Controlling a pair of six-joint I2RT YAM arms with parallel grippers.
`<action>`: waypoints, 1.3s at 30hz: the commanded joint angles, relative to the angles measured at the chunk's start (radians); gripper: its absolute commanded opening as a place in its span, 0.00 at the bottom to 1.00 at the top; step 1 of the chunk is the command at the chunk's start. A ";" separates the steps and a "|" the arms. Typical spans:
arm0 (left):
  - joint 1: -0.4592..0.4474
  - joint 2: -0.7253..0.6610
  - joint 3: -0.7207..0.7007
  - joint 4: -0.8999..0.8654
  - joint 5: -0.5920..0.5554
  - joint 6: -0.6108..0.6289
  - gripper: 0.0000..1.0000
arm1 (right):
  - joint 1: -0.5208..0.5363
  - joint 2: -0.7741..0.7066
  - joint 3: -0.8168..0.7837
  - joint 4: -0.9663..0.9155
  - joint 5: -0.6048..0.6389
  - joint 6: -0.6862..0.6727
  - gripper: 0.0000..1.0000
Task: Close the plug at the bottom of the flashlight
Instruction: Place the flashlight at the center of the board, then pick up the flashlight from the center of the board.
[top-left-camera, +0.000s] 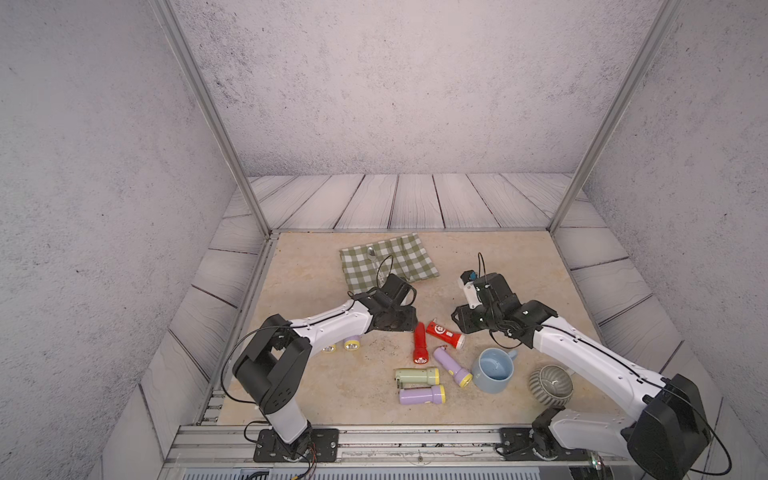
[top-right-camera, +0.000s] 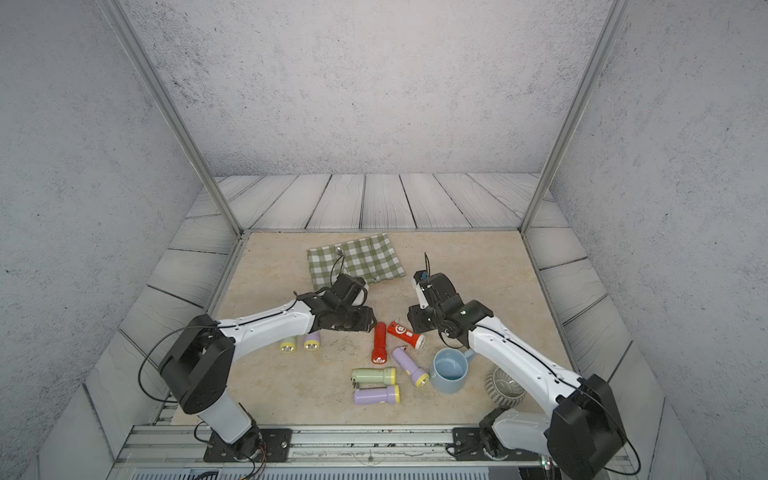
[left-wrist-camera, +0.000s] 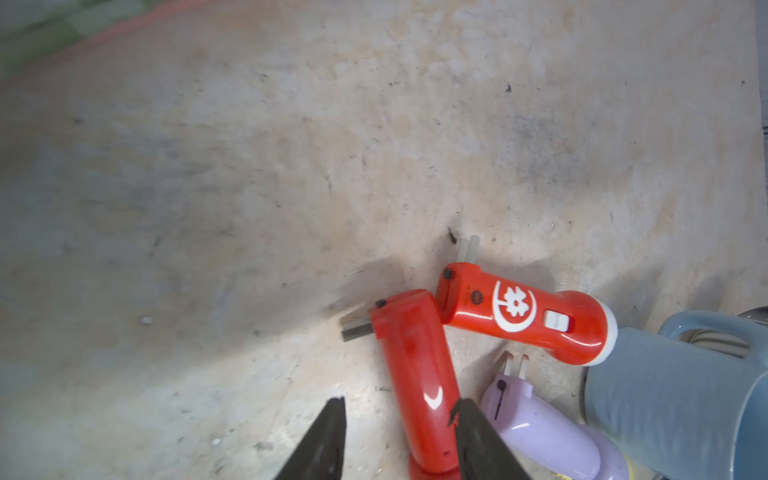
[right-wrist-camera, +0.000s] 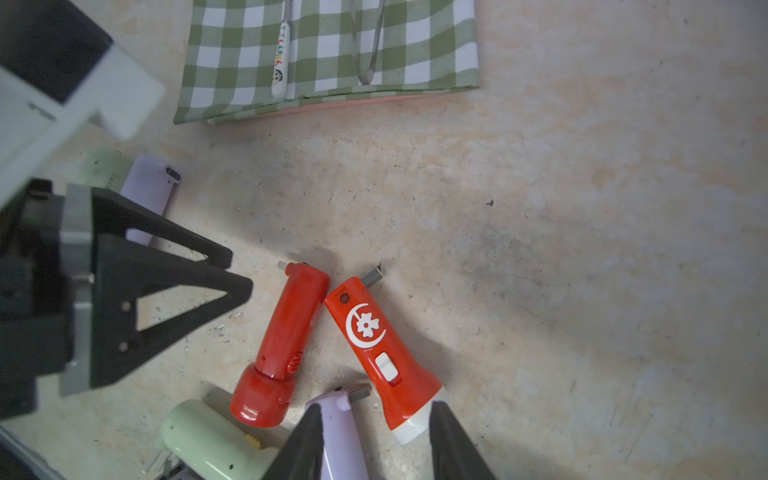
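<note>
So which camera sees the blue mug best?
Both top views: the whole mug shows, upright, with its handle and its inside. The left wrist view catches only part of its side and handle, close up. The right wrist view does not show it.

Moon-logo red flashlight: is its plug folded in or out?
Out. The moon-logo red flashlight lies on its side with both prongs sticking out from its tail end.

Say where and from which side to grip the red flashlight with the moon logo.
Grip the flashlight on its straight handle near the switch, from above, jaws across its width: it lies flat on the table, its head flares, and the tail prongs must stay free.
</note>
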 joint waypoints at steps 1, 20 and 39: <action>-0.019 0.037 0.042 0.002 0.006 -0.011 0.47 | -0.001 -0.025 -0.007 -0.013 0.036 -0.006 0.49; -0.097 0.180 0.101 -0.077 -0.047 -0.004 0.49 | -0.010 -0.052 -0.038 0.026 0.044 -0.002 0.65; -0.120 0.241 0.149 -0.111 -0.126 0.042 0.32 | -0.026 -0.062 -0.064 0.055 0.033 0.005 0.67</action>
